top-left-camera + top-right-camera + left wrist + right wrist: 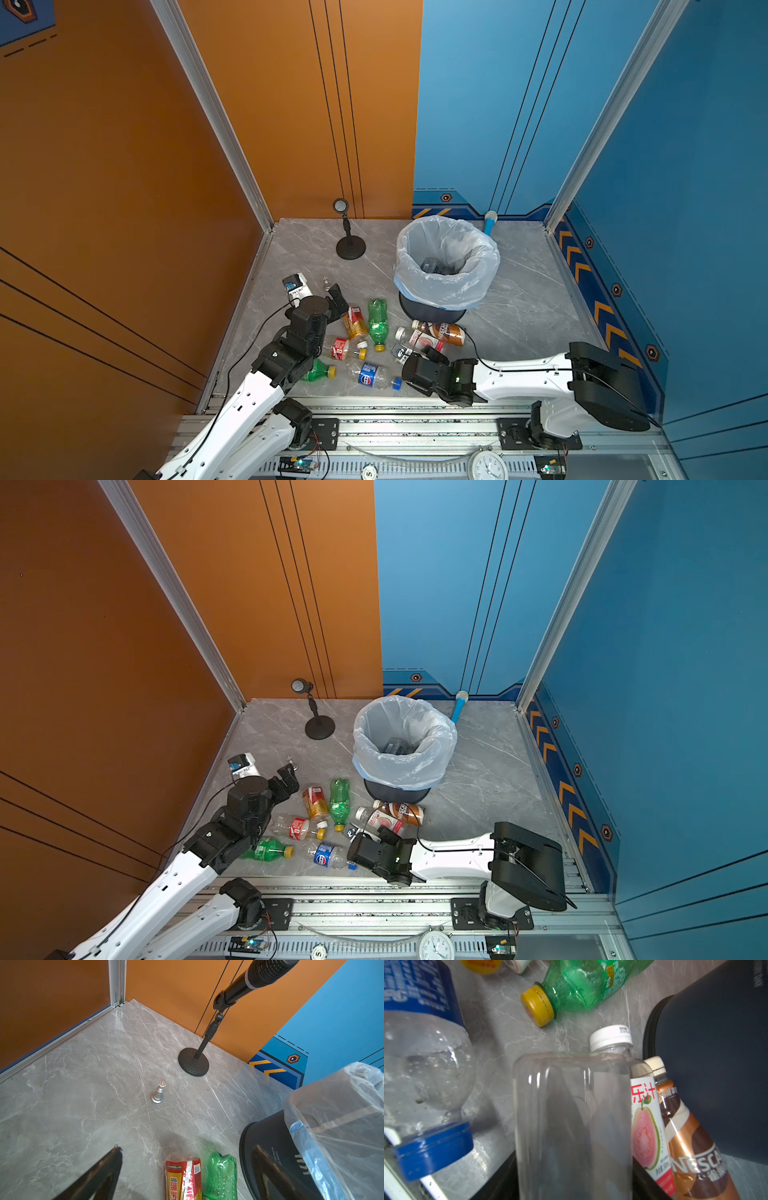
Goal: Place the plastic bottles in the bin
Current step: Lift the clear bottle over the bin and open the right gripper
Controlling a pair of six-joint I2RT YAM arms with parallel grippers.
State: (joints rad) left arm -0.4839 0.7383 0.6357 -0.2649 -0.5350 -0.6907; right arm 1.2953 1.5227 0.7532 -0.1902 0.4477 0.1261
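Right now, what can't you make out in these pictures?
Right gripper: right wrist view, the clear bottle covers its fingers; grip unclear.
Bin contents: both top views, dark shape too small to name.
Blue microphone: both top views, lower end behind the bin.
Near green bottle: both top views, left arm covers its base.

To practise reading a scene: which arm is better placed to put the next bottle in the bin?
Right. The clear bottle already sits between the jaws of the right gripper, and the bin stands just beyond. The left gripper is open and holds nothing.

Bright even light, blurry wrist foregrounds
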